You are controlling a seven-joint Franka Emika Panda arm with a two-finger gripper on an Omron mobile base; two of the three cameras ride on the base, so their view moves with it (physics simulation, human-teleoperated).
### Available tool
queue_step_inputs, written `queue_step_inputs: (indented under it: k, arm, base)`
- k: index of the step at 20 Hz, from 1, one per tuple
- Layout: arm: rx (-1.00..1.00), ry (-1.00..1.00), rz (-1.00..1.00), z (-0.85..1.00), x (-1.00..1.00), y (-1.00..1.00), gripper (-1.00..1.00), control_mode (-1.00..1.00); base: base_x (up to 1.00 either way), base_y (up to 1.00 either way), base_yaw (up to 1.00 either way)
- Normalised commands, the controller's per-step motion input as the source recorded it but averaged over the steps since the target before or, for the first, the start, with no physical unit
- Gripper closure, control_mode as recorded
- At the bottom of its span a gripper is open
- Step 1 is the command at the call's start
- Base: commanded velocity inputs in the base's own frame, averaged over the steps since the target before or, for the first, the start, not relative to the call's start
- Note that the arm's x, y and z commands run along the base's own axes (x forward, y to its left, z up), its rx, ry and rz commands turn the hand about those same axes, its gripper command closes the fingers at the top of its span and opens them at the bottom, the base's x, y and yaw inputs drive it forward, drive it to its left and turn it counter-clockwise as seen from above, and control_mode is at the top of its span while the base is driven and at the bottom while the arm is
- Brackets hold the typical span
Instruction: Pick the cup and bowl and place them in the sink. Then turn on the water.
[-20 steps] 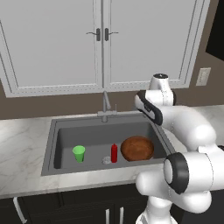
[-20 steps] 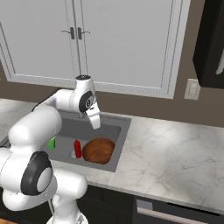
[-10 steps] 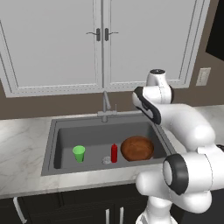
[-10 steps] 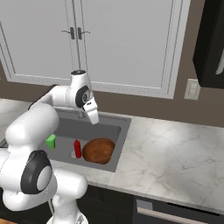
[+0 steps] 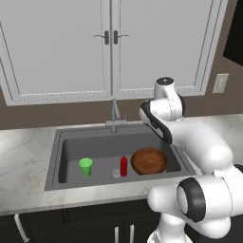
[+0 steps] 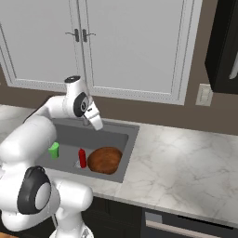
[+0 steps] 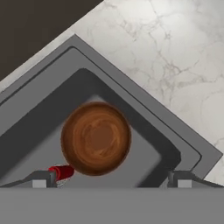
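Note:
The green cup [image 5: 85,166] stands upright at the left of the dark grey sink [image 5: 57,156]. At the sink's right end rests the reddish-brown bowl [image 5: 149,160], open side up. My gripper [image 7: 111,178] hovers high above the bowl [image 7: 96,138]. It is open, its tips stand wide apart and nothing is between them. In the right base view the hand [image 6: 95,118] hangs over the sink's back edge, above the bowl [image 6: 105,160] and right of the cup [image 6: 54,149]. The faucet [image 5: 114,114] rises at the back rim, and no water falls from it.
A small red bottle [image 5: 124,166] stands between cup and bowl, near the drain. Marble counter [image 6: 186,162] stretches to the right of the sink. White cabinet doors [image 5: 109,47] hang above the back wall.
The hand and wrist have swung left along the sink's back edge, toward the faucet. Cup, bowl and bottle have not moved.

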Motion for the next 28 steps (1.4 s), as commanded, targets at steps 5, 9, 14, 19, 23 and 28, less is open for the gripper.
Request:
queue_step_inputs:
  k: [5, 9, 14, 19, 23, 28]
  arm:
    - [-0.05, -0.26, 0.17, -0.02, 0.0, 0.0, -1.0, -1.0]
    - [-0.06, -0.25, 0.21, -0.06, 0.0, 0.0, -1.0, -1.0]
    - [-0.06, -0.25, 0.21, -0.07, 0.0, 0.0, -1.0, -1.0]
    - [-0.07, -0.26, 0.18, -0.01, 0.0, 0.0, -1.0, -1.0]
    - [-0.08, -0.25, 0.14, 0.0, 0.0, 0.01, -1.0, -1.0]
    - [-0.08, -0.2, 0.1, 0.0, 0.0, 0.12, -1.0, -1.0]
  base:
    - [0.0, 0.0, 0.0]
    - [0.0, 0.0, 0.0]
    - [0.0, 0.0, 0.0]
    - [0.0, 0.0, 0.0]
    - [0.0, 0.0, 0.0]
    - [0.0, 0.0, 0.0]
